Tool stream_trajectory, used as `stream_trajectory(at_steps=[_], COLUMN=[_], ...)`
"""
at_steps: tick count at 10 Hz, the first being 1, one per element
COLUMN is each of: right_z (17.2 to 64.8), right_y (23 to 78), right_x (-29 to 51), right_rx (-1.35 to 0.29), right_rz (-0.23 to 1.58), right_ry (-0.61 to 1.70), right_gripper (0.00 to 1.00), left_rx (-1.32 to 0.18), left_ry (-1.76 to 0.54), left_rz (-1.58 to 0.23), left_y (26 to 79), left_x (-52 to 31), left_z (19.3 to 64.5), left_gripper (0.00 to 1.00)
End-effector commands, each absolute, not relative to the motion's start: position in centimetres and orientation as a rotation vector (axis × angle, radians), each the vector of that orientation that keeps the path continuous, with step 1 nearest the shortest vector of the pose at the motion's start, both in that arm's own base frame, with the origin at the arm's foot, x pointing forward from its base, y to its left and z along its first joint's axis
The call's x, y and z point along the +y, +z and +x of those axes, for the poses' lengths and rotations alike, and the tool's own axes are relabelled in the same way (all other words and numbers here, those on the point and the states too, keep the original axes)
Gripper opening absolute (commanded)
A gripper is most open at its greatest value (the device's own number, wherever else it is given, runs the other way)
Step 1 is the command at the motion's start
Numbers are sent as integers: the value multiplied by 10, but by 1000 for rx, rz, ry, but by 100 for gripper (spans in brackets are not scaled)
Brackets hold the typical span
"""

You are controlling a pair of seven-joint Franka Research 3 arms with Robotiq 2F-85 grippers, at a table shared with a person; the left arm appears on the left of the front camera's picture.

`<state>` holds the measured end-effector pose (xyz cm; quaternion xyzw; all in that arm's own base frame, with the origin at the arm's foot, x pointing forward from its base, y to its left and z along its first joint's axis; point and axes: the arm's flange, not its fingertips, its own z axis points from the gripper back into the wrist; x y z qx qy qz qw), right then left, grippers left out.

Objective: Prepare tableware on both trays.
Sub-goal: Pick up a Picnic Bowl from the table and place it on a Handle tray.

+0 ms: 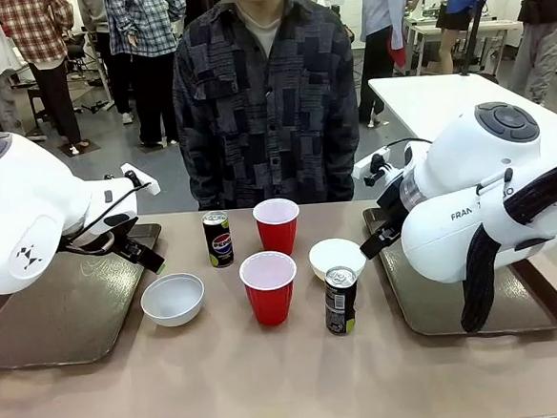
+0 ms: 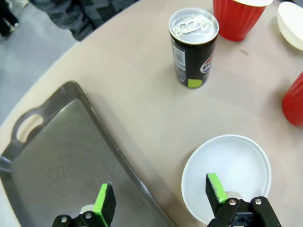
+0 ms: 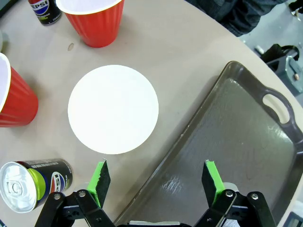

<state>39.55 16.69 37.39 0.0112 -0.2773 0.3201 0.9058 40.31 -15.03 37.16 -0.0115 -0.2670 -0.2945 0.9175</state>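
If you start at your left, the left tray (image 1: 66,319) lies flat on the table (image 1: 224,385) with nothing on it. The left gripper (image 1: 143,252) hangs over that tray's inner edge. In the left wrist view this gripper (image 2: 160,194) is spread wide and holds nothing, with one green pad above the tray (image 2: 61,161) and the other above the left bowl (image 2: 227,170). That white bowl (image 1: 173,299) sits upright on the table just beside the tray, not on it. Beyond it stands the far can (image 1: 217,238), upright, dark, with a Pepsi mark; the left wrist view shows its closed top (image 2: 193,47). Next to it stands the far cup (image 1: 277,226), red with a white inside. The near cup (image 1: 269,287), of the same kind, stands closer to you, between the two bowls. Moving right, you find the right bowl (image 1: 336,258) on the table, and the near can (image 1: 340,300) upright just in front of it. The right gripper (image 1: 376,240) sits above the inner edge of the right tray (image 1: 437,293). From its wrist camera you see the gripper (image 3: 156,178) open wide and empty. One of its pads is above the table near the bowl (image 3: 113,109) and the can (image 3: 33,182), the other above the tray (image 3: 246,142). That tray carries no tableware either. A person (image 1: 266,105) stands at the far side of the table, behind the cups.
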Motion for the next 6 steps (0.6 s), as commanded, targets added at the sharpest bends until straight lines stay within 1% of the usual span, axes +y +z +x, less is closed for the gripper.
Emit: stream_trajectory(at_steps=[1, 6], right_z=[395, 395], right_y=[374, 374], right_x=[167, 167], right_rx=[-573, -573], right_rz=[23, 23], right_ry=[661, 661], right_gripper=[100, 100], left_rx=[-549, -549], left_ry=[-606, -606], left_rz=[-24, -24], left_y=[372, 372], left_x=[-150, -150], left_z=[403, 403], left_gripper=[100, 100])
